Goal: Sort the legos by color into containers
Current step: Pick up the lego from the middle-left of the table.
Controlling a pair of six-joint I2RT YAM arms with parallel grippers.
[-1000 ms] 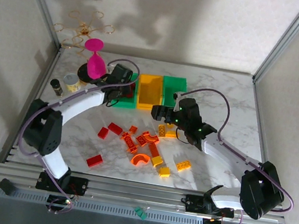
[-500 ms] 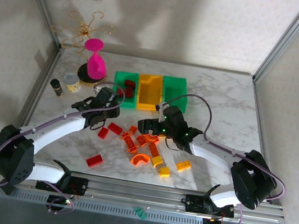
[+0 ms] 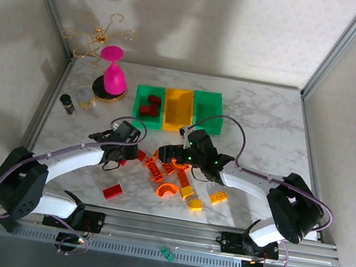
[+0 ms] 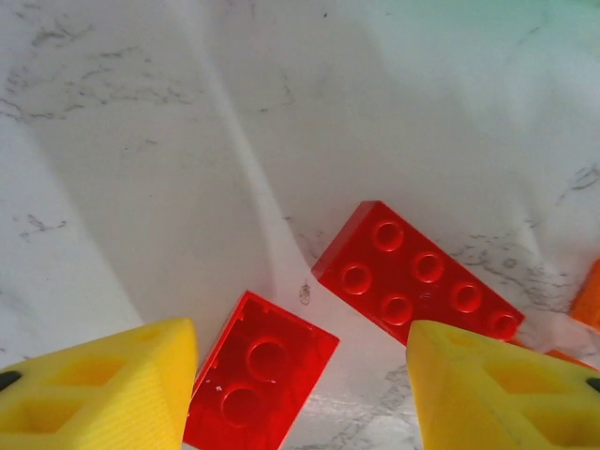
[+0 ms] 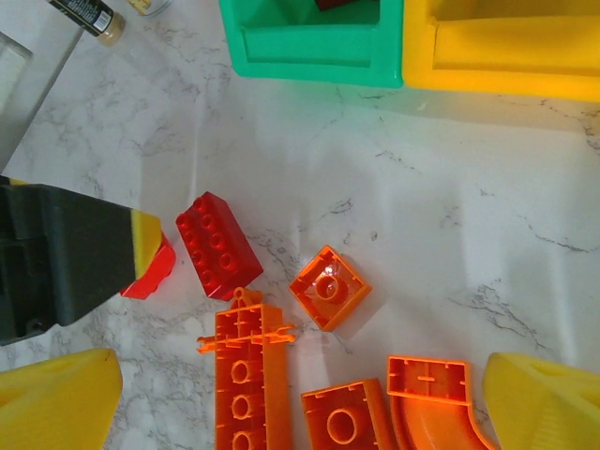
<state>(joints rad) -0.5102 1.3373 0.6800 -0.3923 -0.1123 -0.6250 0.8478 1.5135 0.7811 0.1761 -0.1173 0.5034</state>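
Marble table (image 3: pixel 268 121) carries three bins in a row at the back: left green bin (image 3: pixel 138 100), yellow bin (image 3: pixel 178 110), right green bin (image 3: pixel 208 103). My left gripper (image 4: pixel 300 375) sits low with its fingers apart, a small red brick (image 4: pixel 258 380) lying loose between them and a long red brick (image 4: pixel 417 277) just beyond. My right gripper (image 5: pixel 300 394) gapes wide above orange legos (image 5: pixel 328 286). Red bricks (image 3: pixel 148 107) lie in the left green bin, and loose legos (image 3: pixel 178 177) are scattered between the arms.

The right wrist view's top edge cuts off the green bin (image 5: pixel 309 66) and yellow bin (image 5: pixel 506 73).
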